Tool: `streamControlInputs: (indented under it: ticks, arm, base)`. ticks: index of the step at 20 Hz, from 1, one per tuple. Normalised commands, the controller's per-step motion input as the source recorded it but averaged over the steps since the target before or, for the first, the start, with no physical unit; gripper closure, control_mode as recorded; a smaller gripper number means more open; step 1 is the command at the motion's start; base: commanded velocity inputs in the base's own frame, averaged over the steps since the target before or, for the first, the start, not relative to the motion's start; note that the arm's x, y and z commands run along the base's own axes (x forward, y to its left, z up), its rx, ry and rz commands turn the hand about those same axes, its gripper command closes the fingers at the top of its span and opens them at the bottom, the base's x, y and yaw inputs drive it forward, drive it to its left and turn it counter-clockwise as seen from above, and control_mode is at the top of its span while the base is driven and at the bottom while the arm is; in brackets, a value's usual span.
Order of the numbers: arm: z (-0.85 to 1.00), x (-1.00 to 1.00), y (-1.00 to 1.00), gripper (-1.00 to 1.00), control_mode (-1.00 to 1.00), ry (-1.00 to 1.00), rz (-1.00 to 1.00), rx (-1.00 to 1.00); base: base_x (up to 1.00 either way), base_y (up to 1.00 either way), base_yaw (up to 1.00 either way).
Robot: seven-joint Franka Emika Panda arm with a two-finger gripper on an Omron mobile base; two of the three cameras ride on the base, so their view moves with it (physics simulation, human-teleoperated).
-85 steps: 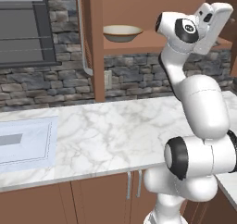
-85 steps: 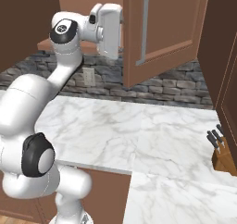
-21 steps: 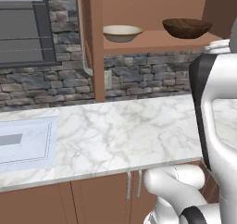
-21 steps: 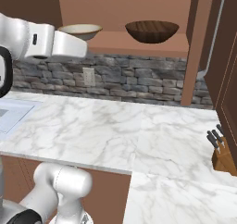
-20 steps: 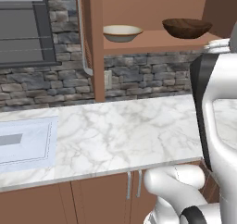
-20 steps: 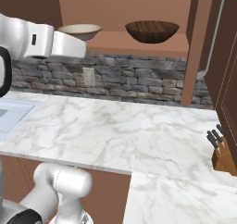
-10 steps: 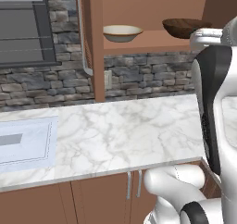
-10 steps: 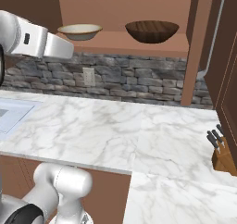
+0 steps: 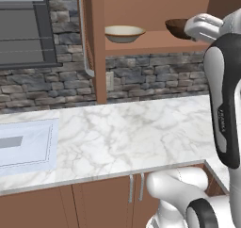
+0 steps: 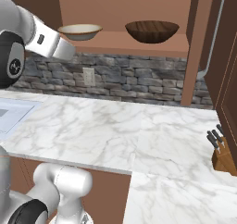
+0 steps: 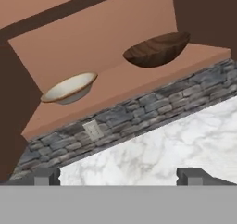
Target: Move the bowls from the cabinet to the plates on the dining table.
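While the gripper (image 11: 118, 176) hangs back from the open wall cabinet (image 10: 152, 45) with its jaws spread wide and nothing between them, both bowls sit untouched on the cabinet's shelf ahead of it. In the hand view, which is rolled to one side, the two dark fingertips (image 11: 45, 176) barely rise at the lower edge, so little of them can be made out. Beyond and above them, the cream bowl with the tan rim (image 11: 69, 88) lies toward the left fingertip's side, and the dark wooden bowl (image 11: 157, 49) lies farther off toward the right; the two are well apart. Below the shelf run a grey stone backsplash (image 11: 139, 112) and a white veined marble counter (image 11: 157, 153), directly ahead of the fingertips. From the left base view the arm's white wrist covers most of the dark bowl, leaving one edge showing. At the right base view's edge, a knife block (image 10: 224, 156) is cut off.
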Motion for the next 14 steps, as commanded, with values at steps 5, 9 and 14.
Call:
streamControlInputs:
  ticks: [5,9,14]
  arm:
    - [0.0,0.44,0.24,-1.0,-1.0,0.0,0.08,0.27]
    - [0.0,0.41,0.06,-1.0,-1.0,0.01,0.05,0.22]
    - [-0.07,0.4,0.0,-1.0,-1.0,0.12,0.01,0.08]
  base:
    - [0.0,0.0,0.0]
    - [0.0,0.0,0.0]
    - [0.0,0.0,0.0]
